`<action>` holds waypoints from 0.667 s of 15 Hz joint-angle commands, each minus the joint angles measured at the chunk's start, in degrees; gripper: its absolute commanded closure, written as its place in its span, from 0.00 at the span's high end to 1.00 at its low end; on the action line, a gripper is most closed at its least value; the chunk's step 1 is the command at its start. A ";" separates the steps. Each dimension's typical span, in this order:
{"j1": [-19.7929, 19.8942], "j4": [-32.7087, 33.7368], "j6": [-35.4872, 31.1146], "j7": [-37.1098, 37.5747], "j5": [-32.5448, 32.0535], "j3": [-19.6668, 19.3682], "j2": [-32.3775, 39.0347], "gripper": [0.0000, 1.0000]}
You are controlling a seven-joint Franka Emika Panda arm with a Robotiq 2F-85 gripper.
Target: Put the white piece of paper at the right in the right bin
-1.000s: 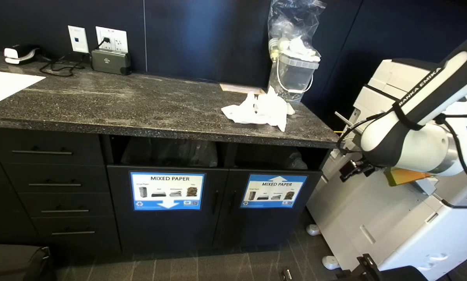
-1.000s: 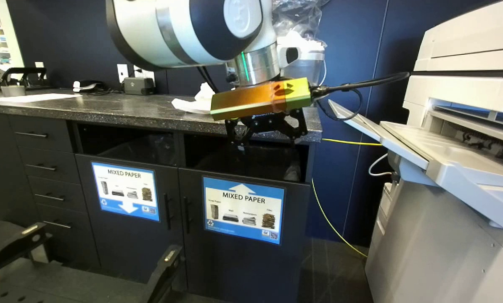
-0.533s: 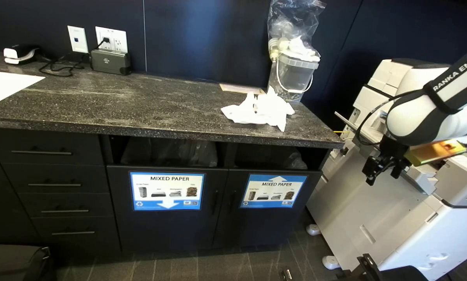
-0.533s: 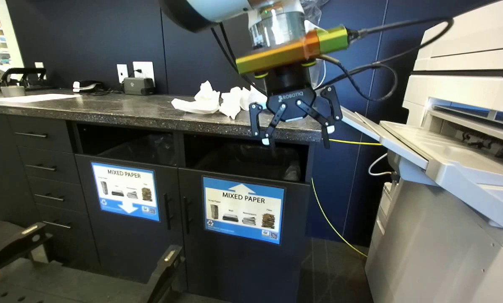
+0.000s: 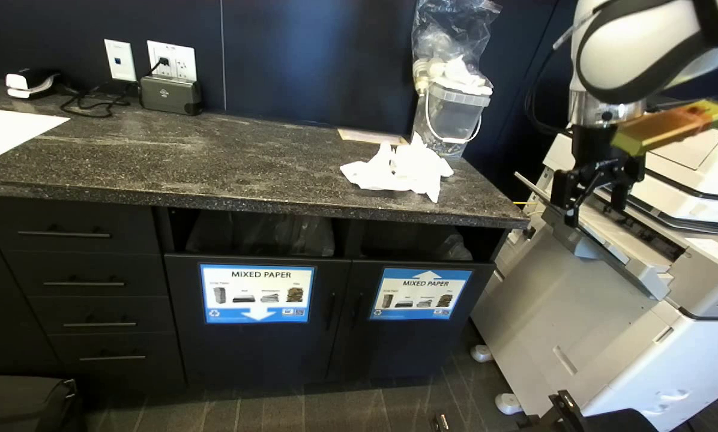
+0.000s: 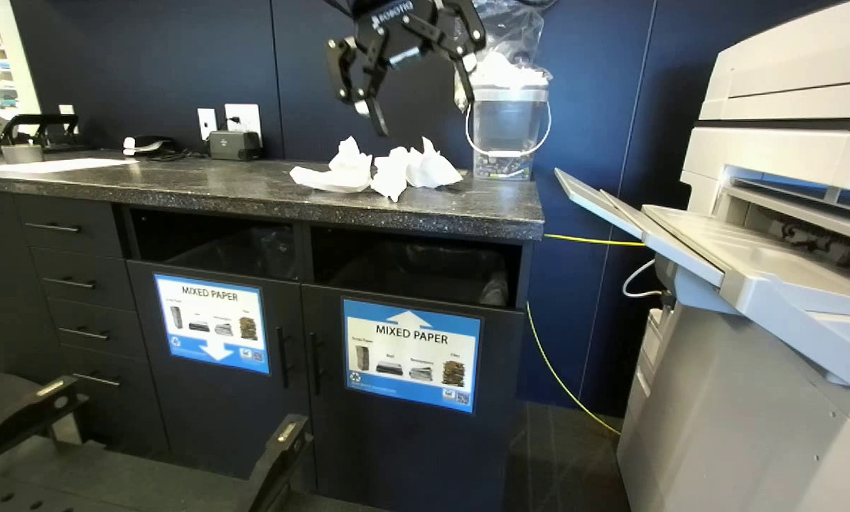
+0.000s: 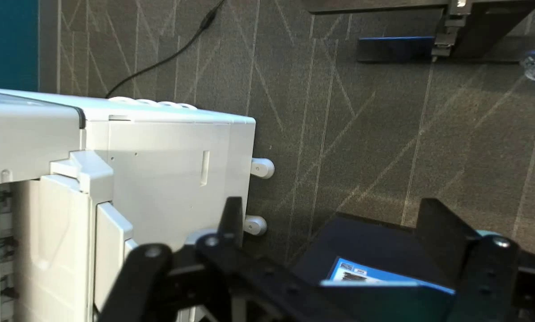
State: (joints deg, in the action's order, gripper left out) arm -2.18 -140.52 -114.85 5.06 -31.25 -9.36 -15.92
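Gripper (image 6: 424, 112): up it has come! A second ago it was low by the counter edge; now it's well above counter height, fingers (image 7: 232, 219) spread wide, only air between them, nothing in the grip.
White paper (image 6: 428, 169): the right-hand crumple, on the counter (image 6: 205, 178), hasn't budged. The left-hand crumple (image 6: 332, 172) lies just beside it; in an exterior view the white paper (image 5: 422, 165) merges with it into one heap, and I can't tell whether they touch.
Right bin (image 6: 425, 277): slot gaping under the counter, below the paper; its dark inside is hard to make out.
Sign (image 6: 411, 355): MIXED PAPER, up arrow, finest print too small to read. In the wrist view a blue-edged sign (image 7: 375, 273) is mostly hidden behind the gripper.
Bucket (image 6: 507, 131): clear, white-handled, near the paper, plastic bag (image 5: 455, 30) above it.
Arm (image 5: 641, 54): reaching in from the right in an exterior view, orange-yellow bar (image 5: 665, 127) with it; in an exterior view the ROBOTIQ lettering (image 6: 393, 13) sits right at the top edge, everything above cut off.
Printer (image 5: 569, 336): white, behind the gripper there; the wrist view adds a black cable (image 7: 208, 20) on the floor.
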 commanded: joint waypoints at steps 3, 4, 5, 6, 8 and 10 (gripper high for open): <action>-0.01 6.24 11.77 0.35 8.92 9.48 -9.49 1.00; -0.06 6.96 11.84 0.08 10.31 10.11 -10.39 1.00; -0.07 7.63 11.27 -0.12 12.06 10.25 -10.88 1.00; -0.15 7.62 9.82 -0.30 13.59 10.18 -11.43 1.00; -0.10 7.64 8.00 -1.05 16.46 9.71 -12.29 1.00; -0.08 7.48 5.87 -1.48 18.89 9.39 -12.26 1.00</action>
State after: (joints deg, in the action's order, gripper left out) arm -2.44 -133.59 -106.38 5.32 -15.93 0.60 -27.65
